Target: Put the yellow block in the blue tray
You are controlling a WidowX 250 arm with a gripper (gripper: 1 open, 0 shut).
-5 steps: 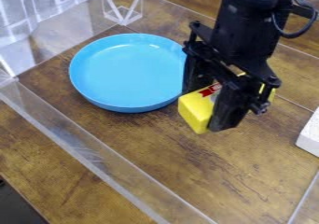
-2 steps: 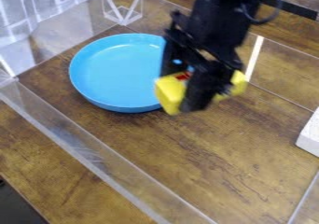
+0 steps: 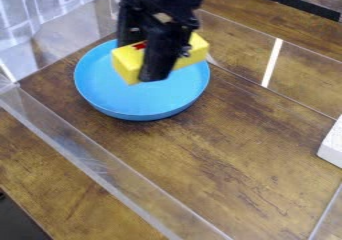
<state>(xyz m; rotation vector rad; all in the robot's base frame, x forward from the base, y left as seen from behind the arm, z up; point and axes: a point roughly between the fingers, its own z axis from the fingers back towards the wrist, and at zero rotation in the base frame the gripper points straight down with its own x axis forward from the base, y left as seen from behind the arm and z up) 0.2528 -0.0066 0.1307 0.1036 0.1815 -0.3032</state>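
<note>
Our hand point(image 3: 159, 56) is grasping the yellow block point(image 3: 130, 61), held above the blue tray point(image 3: 107, 92).

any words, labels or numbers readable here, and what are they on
No readable text anywhere in this view.
Small bright yellow rectangular block: only a sliver of red label shows by the black claw that grips it; too hidden and blurred to read.
Round shallow blue plastic tray: no markings.
White object at the right edge: no visible print.
</note>
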